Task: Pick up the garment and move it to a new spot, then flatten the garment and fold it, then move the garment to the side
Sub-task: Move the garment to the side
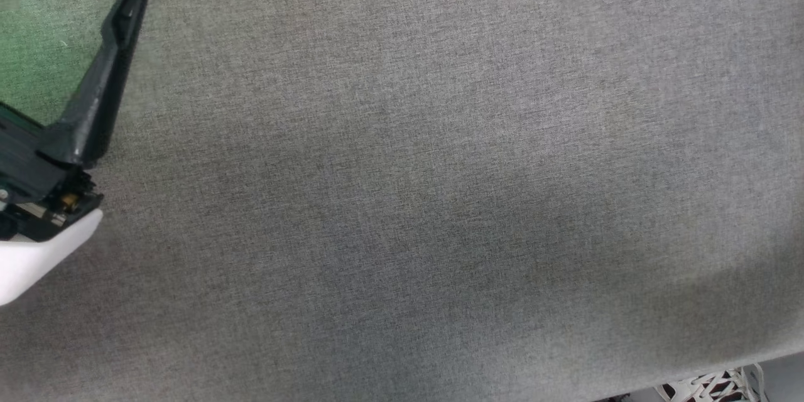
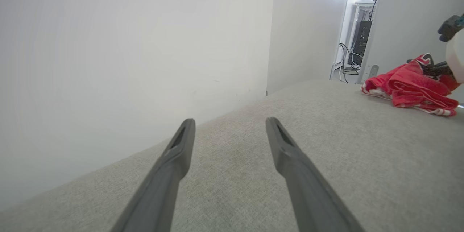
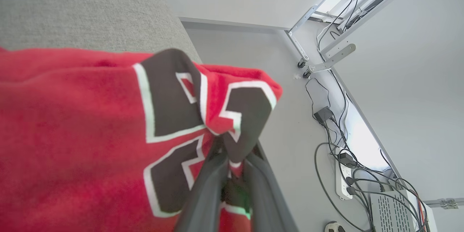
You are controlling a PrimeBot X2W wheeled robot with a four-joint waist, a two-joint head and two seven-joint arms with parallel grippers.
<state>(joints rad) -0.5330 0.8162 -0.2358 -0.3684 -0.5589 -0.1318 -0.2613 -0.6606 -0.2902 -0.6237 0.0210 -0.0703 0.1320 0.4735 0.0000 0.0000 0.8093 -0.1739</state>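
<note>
- When you look along your right arm, the right gripper (image 3: 235, 159) has its two dark fingers (image 3: 206, 188) squeezed nearly together on a fold of the garment (image 3: 90, 116), right at the dark letters with white edges.
- From your left wrist, you see the garment bunched up in a red heap on the grey cloth surface (image 2: 326, 145), near its far edge.
- Your left gripper (image 2: 230, 125) is spread wide and holds nothing; it hangs over bare grey cloth, well apart from the garment.
- Beside the garment, down past the edge, you see a pale floor (image 3: 286, 127) with a power strip (image 3: 342, 185) and tangled cables (image 3: 362, 174).
</note>
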